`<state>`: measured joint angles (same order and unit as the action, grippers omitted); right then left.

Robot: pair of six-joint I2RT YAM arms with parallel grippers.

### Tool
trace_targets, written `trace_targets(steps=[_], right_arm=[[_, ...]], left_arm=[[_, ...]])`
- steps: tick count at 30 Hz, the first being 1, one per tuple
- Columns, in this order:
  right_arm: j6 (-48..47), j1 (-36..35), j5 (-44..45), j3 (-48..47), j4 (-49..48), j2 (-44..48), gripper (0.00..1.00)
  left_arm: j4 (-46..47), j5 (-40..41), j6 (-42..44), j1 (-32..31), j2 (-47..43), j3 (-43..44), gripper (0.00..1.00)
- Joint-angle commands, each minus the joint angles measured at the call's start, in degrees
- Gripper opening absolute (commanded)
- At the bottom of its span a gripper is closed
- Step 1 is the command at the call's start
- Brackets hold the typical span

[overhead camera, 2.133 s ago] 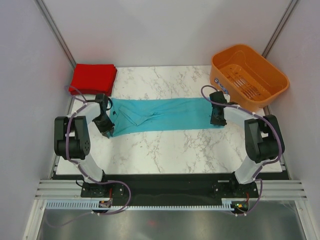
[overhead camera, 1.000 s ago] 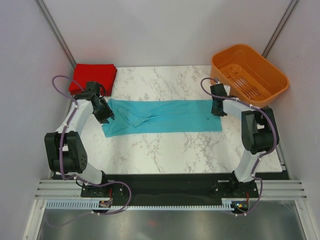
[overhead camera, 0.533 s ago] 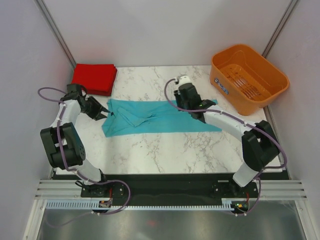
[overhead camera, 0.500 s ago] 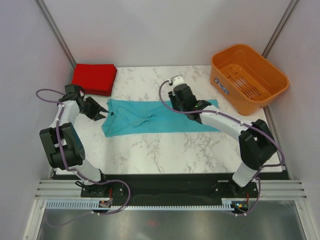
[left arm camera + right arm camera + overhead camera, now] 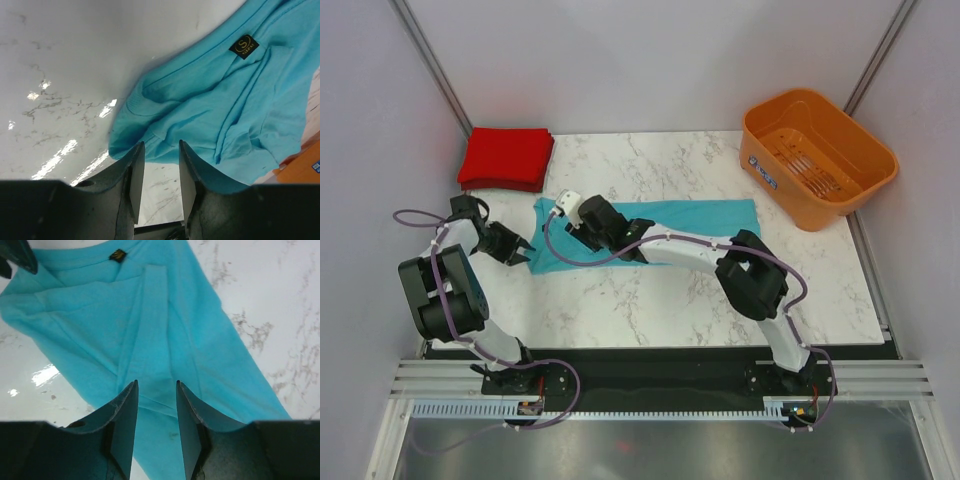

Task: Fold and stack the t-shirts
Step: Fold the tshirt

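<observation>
Since half a second earlier, the right arm has been swung toward 9 o'clock, from the middle of the teal shirt (image 5: 710, 213) to its left end. The right gripper (image 5: 582, 220) is now held over the folds near the neck label (image 5: 118, 255). Its fingers (image 5: 125, 425) are set apart, with nothing clamped between them. The left gripper (image 5: 518, 250) has been shifted slightly toward 6 o'clock and is placed at the shirt's left corner. Its fingers (image 5: 134, 185) are likewise apart, and only the cloth edge is seen past the gap.

The teal shirt is laid as a long strip across the worktop (image 5: 650, 300), from 9 to 3 o'clock, and is rumpled at the left end. The red shirt (image 5: 506, 158) is folded at the 10 o'clock corner, apart from the teal one. The basket (image 5: 775, 180) is stood at 2 o'clock.
</observation>
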<state>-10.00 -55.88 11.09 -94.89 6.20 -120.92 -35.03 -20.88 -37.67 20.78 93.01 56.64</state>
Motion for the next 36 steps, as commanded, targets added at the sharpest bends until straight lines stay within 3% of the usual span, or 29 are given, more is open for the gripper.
trace_targets(steps=[1,25,36], right_arm=[[-4.68,-1.95,-2.91,-4.07,0.48,-2.9,0.44],[-6.0,-4.24,2.79,-4.86,1.45,-9.68,0.44],[-5.29,-4.24,4.82,-3.37,-1.36,-7.92,0.22]], left_arm=[[2.86,-0.47,0.4,0.76,-0.47,-0.48,0.4],[3.3,2.69,2.16,0.76,2.35,-0.3,0.37],[3.04,4.53,2.6,0.85,3.66,-0.13,0.37]])
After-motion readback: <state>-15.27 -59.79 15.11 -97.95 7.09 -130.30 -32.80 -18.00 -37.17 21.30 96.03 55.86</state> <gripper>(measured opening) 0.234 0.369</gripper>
